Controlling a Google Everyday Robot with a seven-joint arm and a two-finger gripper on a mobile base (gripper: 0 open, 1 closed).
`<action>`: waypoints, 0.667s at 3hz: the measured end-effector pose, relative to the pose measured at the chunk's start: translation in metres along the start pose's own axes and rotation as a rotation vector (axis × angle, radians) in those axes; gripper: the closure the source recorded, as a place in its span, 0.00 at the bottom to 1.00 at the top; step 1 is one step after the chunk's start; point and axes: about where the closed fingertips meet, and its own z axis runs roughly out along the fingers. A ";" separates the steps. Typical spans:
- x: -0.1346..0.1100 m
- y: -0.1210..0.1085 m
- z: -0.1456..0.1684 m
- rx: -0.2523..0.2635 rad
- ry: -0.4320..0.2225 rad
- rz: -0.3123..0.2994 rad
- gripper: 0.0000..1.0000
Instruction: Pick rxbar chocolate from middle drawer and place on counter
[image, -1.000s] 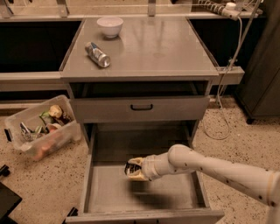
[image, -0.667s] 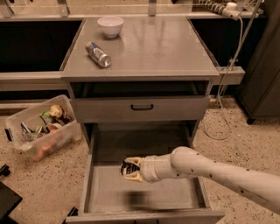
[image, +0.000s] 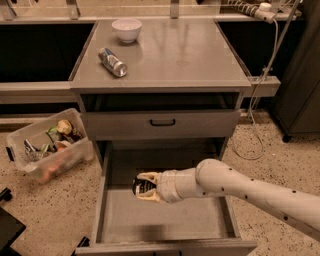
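Note:
My gripper (image: 143, 186) is over the left middle of the open middle drawer (image: 165, 220), reaching in from the right on a white arm. Its cream fingers are shut on the rxbar chocolate (image: 141, 187), a small black bar with white lettering, held above the drawer floor. The counter (image: 160, 52) is the gray cabinet top above, with a silver can (image: 112, 62) lying on it and a white bowl (image: 126, 29) at its back left.
A closed gray drawer front with a black handle (image: 162, 122) sits above the open drawer. A clear plastic bin of assorted items (image: 47, 145) stands on the speckled floor to the left. A cable (image: 260, 90) hangs at the right of the cabinet.
The gripper with the black bar has moved a little left and upward inside the drawer; the arm has stretched further in.

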 end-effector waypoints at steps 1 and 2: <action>-0.027 -0.028 -0.016 0.011 -0.045 -0.033 1.00; -0.079 -0.079 -0.048 0.037 -0.117 -0.113 1.00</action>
